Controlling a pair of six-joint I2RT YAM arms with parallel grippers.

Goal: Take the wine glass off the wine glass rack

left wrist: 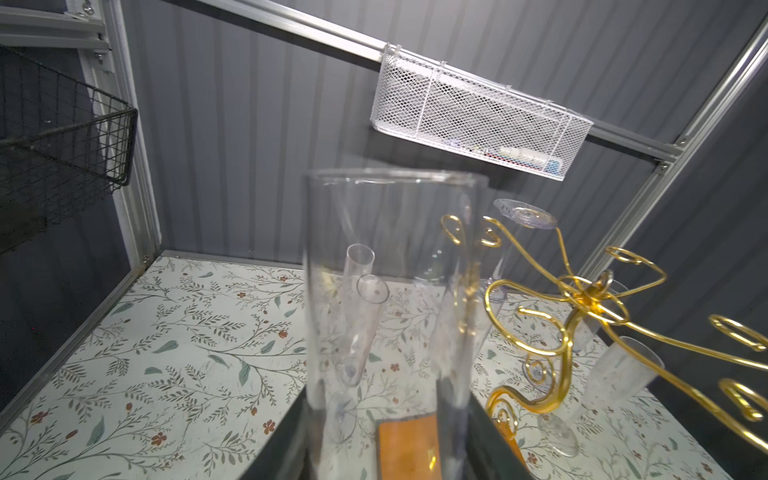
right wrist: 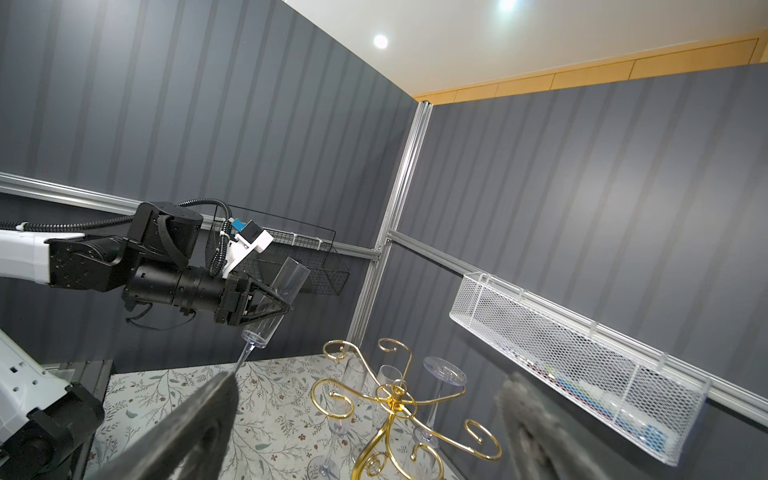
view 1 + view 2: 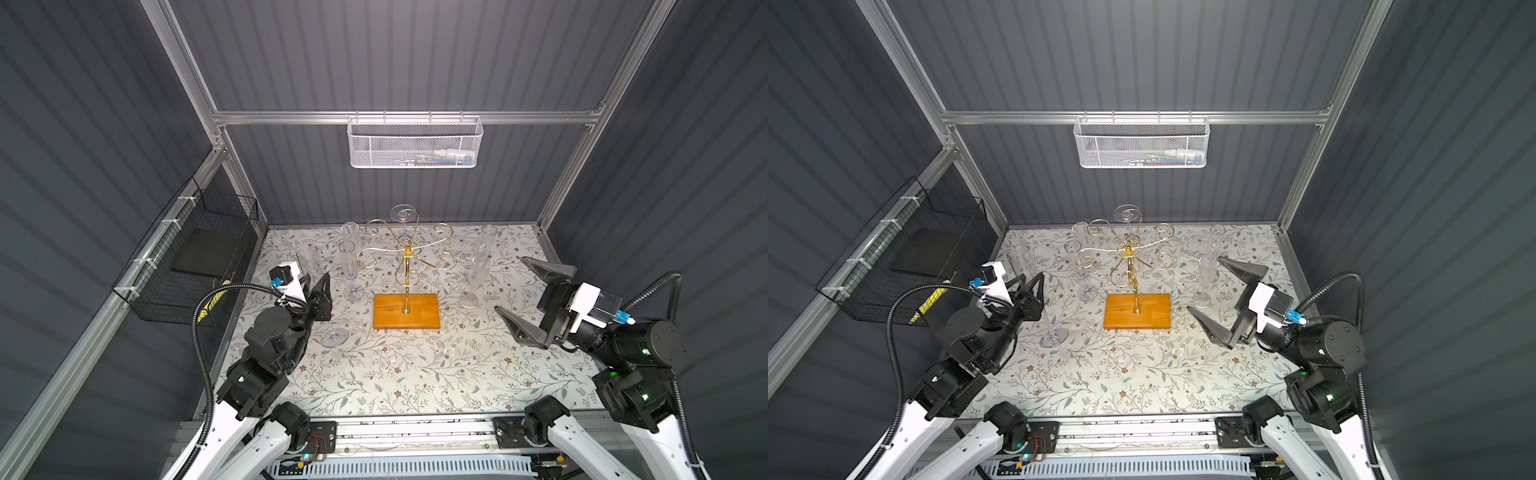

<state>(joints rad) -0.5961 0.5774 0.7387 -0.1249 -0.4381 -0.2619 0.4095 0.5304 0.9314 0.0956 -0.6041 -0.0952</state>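
Left gripper (image 2: 286,306) clasps wine glass (image 2: 293,277); rim up, long axis tilted.

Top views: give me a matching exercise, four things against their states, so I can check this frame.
1 left gripper
2 right gripper
3 wine glass rack
4 white mesh basket

a hung on the back rail
b open, empty
c shut on a wine glass
d on the table, with one hanging glass

Pairs: 1c, 2b, 3d, 4a
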